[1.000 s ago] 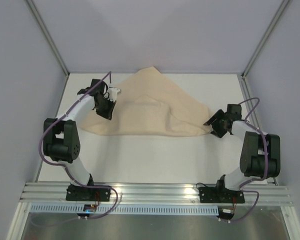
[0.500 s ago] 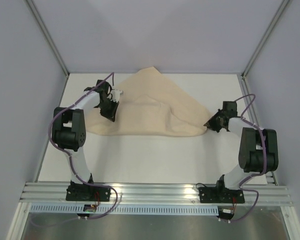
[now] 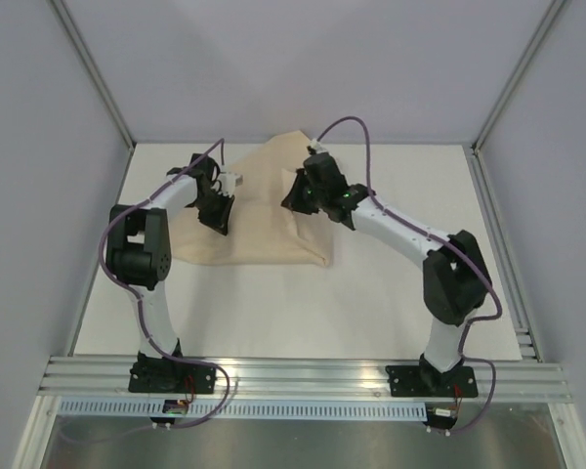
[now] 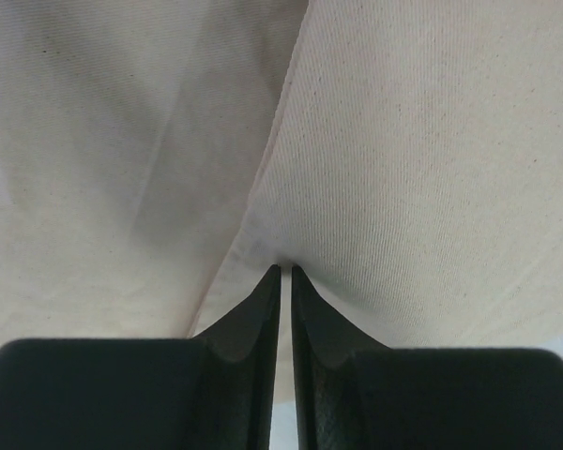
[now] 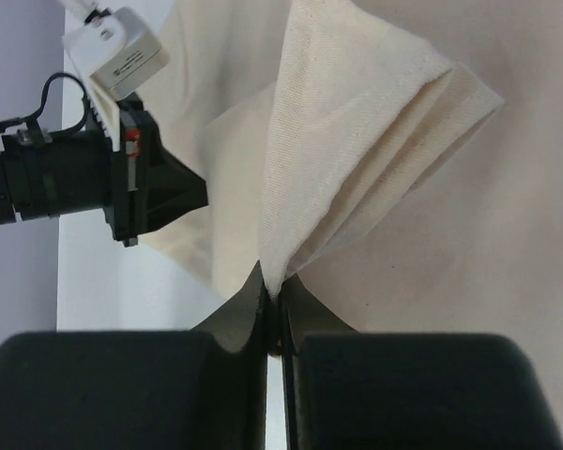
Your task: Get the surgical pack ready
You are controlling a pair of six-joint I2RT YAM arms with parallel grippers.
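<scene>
The surgical pack shows only as a tan cloth (image 3: 264, 230) lying at the back middle of the table; whatever is inside it is hidden. My right gripper (image 3: 293, 198) is shut on a corner of the cloth and holds it over the cloth's middle, so the right side lies folded over to the left. In the right wrist view the pinched corner (image 5: 357, 112) fans out in layers from the gripper (image 5: 273, 286). My left gripper (image 3: 218, 217) sits at the cloth's left part. Its jaws (image 4: 281, 270) stand almost together, with a cloth fold (image 4: 432, 141) running past the tips.
The white tabletop (image 3: 400, 293) lies bare to the right of and in front of the cloth. An aluminium rail (image 3: 303, 376) runs along the near edge by the arm bases. Grey walls close in the back and both sides. The left gripper's body (image 5: 159, 192) shows in the right wrist view.
My right gripper closed on the cloth's right corner and carried it left and back across the table, folding the cloth over. The left gripper shifted slightly and came down shut onto the cloth.
</scene>
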